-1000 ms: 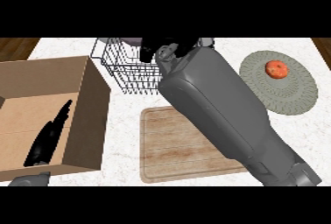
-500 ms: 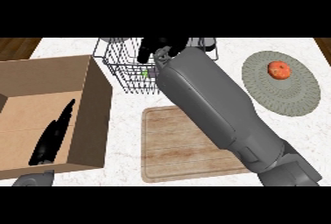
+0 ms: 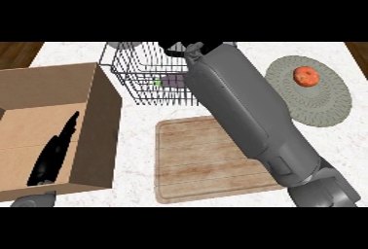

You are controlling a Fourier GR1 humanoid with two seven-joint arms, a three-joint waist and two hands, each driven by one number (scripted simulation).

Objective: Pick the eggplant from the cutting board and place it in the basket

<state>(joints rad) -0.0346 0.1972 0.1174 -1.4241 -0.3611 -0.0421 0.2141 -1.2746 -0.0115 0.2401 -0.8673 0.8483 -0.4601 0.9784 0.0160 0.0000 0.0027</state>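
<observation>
Your right hand (image 3: 175, 48) sits over the far side of the basket (image 3: 133, 85), mostly hidden by its forearm (image 3: 237, 107), so you cannot tell whether it is clamped or spread. The eggplant (image 3: 171, 81) shows purple inside the wires, and the cutting board (image 3: 208, 163) is bare. This looks like the placing step: next, make sure the eggplant is released, then lift clear of the rim; your left hand (image 3: 54, 155) rests open at lower left.

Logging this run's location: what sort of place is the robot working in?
Likely a kitchen counter: a pale marbled worktop carries a wooden cutting board, a wire basket and a plate bearing a red fruit.
</observation>
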